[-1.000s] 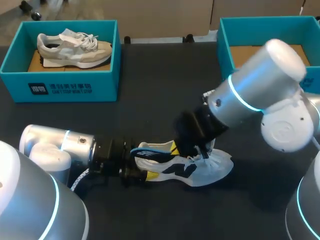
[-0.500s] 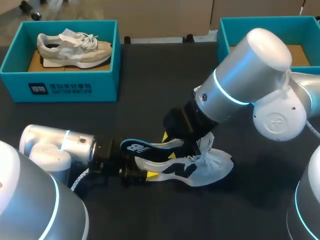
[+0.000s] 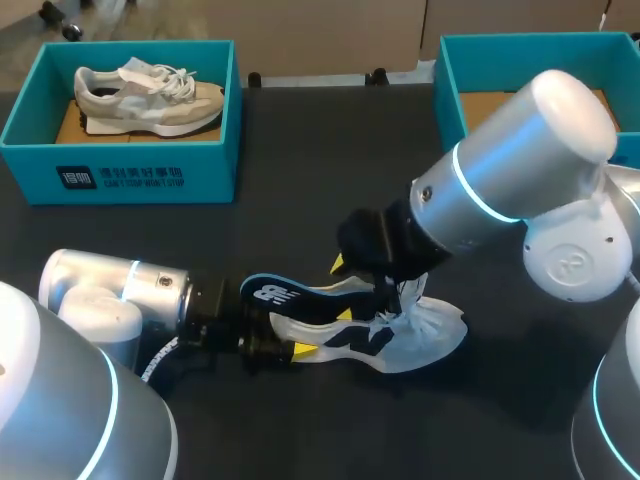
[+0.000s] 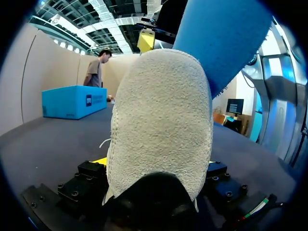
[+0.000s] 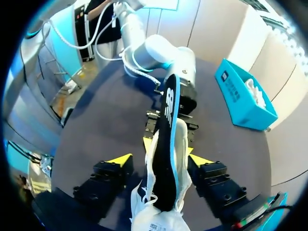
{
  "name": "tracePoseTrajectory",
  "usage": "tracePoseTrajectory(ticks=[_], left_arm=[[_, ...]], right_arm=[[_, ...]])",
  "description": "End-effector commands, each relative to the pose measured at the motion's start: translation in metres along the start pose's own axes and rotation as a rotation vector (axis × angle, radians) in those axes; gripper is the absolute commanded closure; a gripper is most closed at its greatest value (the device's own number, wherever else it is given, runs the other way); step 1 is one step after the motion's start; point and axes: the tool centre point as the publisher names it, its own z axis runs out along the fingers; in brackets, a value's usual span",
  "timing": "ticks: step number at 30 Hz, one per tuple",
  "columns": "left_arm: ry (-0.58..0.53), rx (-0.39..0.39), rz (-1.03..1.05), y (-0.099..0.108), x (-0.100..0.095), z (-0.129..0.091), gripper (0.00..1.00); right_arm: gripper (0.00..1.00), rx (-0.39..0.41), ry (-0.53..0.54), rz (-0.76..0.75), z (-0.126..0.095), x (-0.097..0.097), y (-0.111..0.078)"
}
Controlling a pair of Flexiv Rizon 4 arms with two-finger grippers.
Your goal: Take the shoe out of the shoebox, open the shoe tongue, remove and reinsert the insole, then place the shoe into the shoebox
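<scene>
The shoe (image 3: 405, 345) is out of the shoebox (image 3: 449, 90) and lies around the middle of the worktop, its heel pinched by the left gripper (image 4: 156, 168). The insole (image 3: 300, 297) sticks up half out, toe end inside. The right gripper (image 5: 161, 160) straddles it, fingers spread. Seating the insole and reboxing the shoe look left to do.

Two teal shoeboxes (image 3: 120, 165) (image 3: 452, 95), two shoes (image 3: 150, 95) (image 3: 425, 340) (one sits boxed), and one insole (image 3: 300, 298).
</scene>
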Motion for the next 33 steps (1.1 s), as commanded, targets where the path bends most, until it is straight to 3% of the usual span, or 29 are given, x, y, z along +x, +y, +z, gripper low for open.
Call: tracePoseTrajectory(ticks=[1, 9, 12, 16, 18, 21, 27, 29, 33], left_arm=[[-0.001, -0.001, 0.0, 0.001, -0.001, 0.002, 1.0], [-0.001, -0.001, 0.0, 0.001, -0.001, 0.002, 1.0], [-0.001, -0.001, 0.0, 0.001, -0.001, 0.002, 1.0], [-0.001, -0.001, 0.0, 0.001, -0.001, 0.002, 1.0], [-0.001, -0.001, 0.0, 0.001, -0.001, 0.002, 1.0], [-0.001, -0.001, 0.0, 0.001, -0.001, 0.002, 1.0], [-0.001, -0.001, 0.0, 0.001, -0.001, 0.002, 1.0], [-0.001, -0.001, 0.0, 0.001, -0.001, 0.002, 1.0], [-0.001, -0.001, 0.0, 0.001, -0.001, 0.002, 1.0]], right_arm=[[0.7, 0.029, 0.037, 0.022, 0.011, -0.006, 0.005], [0.74, 0.076, 0.072, 0.065, 0.02, -0.007, 0.016], [0.69, 0.104, 0.07, 0.063, 0.023, -0.007, 0.02], [0.69, 0.098, 0.076, 0.062, 0.028, -0.008, 0.022], [0.72, 0.095, 0.079, 0.063, 0.029, -0.009, 0.022], [0.99, 0.089, 0.085, 0.068, 0.032, -0.009, 0.021], [1.0, 0.097, 0.081, 0.08, 0.03, -0.01, 0.019], [0.65, 0.099, 0.08, 0.083, 0.029, -0.01, 0.019], [0.52, 0.098, 0.082, 0.087, 0.029, -0.011, 0.017]])
